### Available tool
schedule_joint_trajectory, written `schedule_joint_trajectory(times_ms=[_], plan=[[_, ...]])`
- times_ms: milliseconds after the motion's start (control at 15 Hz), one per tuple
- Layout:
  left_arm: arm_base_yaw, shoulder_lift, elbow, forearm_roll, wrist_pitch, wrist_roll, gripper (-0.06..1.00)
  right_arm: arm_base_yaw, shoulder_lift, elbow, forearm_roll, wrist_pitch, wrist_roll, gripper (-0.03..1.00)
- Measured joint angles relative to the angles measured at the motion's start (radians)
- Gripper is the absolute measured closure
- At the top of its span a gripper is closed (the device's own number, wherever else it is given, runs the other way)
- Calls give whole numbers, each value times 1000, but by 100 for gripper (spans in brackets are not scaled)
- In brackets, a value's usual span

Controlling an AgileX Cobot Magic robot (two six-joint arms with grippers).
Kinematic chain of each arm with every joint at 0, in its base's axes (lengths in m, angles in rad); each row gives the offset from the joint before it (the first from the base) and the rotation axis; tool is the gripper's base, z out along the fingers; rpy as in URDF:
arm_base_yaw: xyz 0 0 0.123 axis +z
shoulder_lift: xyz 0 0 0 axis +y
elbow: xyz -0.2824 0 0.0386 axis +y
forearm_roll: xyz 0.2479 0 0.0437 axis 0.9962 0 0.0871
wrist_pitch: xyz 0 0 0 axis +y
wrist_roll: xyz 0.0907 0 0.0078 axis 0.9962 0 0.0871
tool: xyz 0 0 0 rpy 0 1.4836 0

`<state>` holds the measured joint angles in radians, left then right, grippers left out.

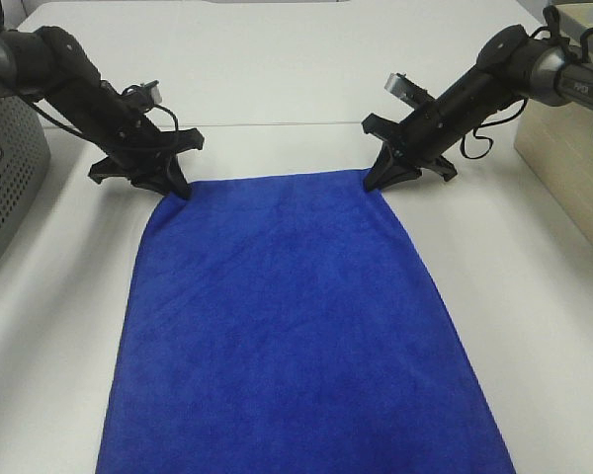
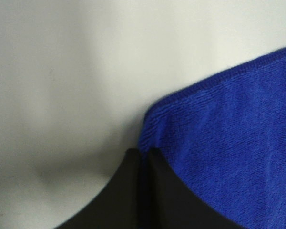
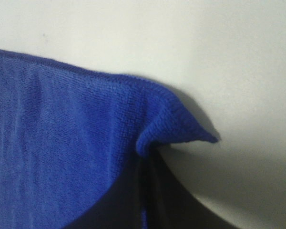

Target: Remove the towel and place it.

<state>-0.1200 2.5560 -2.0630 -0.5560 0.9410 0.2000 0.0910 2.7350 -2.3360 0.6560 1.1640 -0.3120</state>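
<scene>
Towel (image 1: 296, 326) flat on table (image 1: 534, 316); basket (image 1: 5, 178) alongside

The high exterior camera sits above the near side of the worktop (image 1: 277, 79) and looks down and forward toward twelve o'clock, far enough off to take in both arms and the towel (image 1: 296, 326). The left wrist camera looks from very close along the left pincer (image 2: 144, 151) at one towel (image 2: 229, 143) corner. The right wrist camera looks equally close past the right pincer (image 3: 145, 157) at the other corner. All three views share the towel's far edge.
</scene>
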Motion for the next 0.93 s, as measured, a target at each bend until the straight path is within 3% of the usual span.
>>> schedule_joint_trajectory(times_ms=[400,600,933], plan=[[0,0,0,0,2,23,94,1,-7,0,-9,-25,-17,95],[-2,-6,-6,4,-3,35,94,4,-30,1,-84,-99,-22,95],[-2,-7,-143,7,-2,61,94,4,-59,10,-188,-200,-51,95]])
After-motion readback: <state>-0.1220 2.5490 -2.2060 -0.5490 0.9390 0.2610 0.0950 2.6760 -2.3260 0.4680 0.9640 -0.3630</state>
